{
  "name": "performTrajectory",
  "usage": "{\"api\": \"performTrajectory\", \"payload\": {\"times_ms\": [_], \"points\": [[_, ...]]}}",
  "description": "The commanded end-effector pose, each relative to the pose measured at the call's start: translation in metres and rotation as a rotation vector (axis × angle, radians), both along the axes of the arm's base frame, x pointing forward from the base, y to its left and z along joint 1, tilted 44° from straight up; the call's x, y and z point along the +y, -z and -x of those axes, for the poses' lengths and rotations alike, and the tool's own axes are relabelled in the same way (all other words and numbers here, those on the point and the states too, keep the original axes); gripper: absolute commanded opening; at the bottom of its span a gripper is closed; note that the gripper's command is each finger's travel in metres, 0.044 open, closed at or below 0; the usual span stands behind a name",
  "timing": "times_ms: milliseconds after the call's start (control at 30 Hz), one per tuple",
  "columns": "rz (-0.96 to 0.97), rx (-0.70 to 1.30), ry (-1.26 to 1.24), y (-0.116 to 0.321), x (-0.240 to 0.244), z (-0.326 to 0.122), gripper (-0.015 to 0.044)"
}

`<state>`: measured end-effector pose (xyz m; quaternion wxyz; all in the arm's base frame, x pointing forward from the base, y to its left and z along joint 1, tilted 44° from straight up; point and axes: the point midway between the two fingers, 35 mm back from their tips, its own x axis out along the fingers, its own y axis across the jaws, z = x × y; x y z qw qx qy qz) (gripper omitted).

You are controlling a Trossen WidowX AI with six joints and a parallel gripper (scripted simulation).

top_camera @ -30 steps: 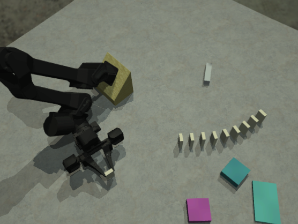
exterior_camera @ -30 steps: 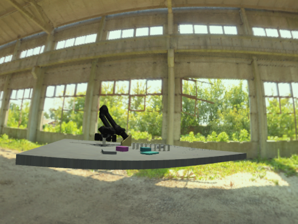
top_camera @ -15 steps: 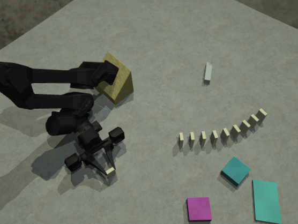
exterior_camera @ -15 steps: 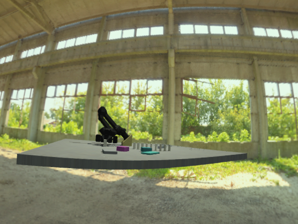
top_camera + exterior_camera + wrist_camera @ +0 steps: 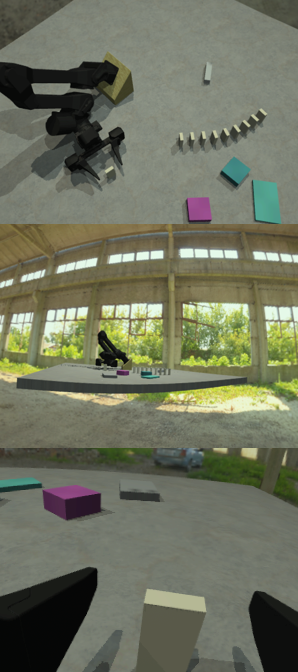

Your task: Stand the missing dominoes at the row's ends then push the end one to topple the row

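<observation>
Nine dominoes stand; one cream domino is left between open fingers

From the top, the cream domino (image 5: 110, 172) (image 5: 171, 633) is seen at seven o'clock, upright, well apart from the curved row (image 5: 224, 135). In the exterior view, the row (image 5: 151, 370) is seen at six o'clock. In the wrist view, the gripper (image 5: 111, 172) (image 5: 174, 588) is spread wide around the domino, both fingers apart from it.

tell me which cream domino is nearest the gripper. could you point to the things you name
The lone cream domino (image 5: 110, 173) (image 5: 172, 633), upright between the gripper's (image 5: 111, 172) (image 5: 173, 585) open fingers; the other cream ones stand together in the curved row (image 5: 224, 135).
</observation>
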<state>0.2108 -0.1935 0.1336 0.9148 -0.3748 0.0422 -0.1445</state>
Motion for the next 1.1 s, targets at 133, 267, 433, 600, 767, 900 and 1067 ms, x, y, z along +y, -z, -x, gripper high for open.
{"api": "performTrajectory", "payload": {"times_ms": [133,267,433,600,767,900,1067], "points": [[0.004,0.001,-0.004,-0.002,0.002,-0.001,0.044],[0.003,-0.001,-0.003,-0.015,0.01,-0.004,0.044],[0.002,-0.002,-0.001,-0.029,0.023,-0.005,0.044],[0.001,-0.003,0.0,-0.037,0.034,-0.004,0.044],[-0.121,0.041,0.014,-0.037,0.025,-0.025,0.044],[-0.319,0.164,0.052,-0.033,0.022,-0.062,0.044],[-0.502,0.381,0.194,-0.021,0.026,-0.09,0.044]]}}
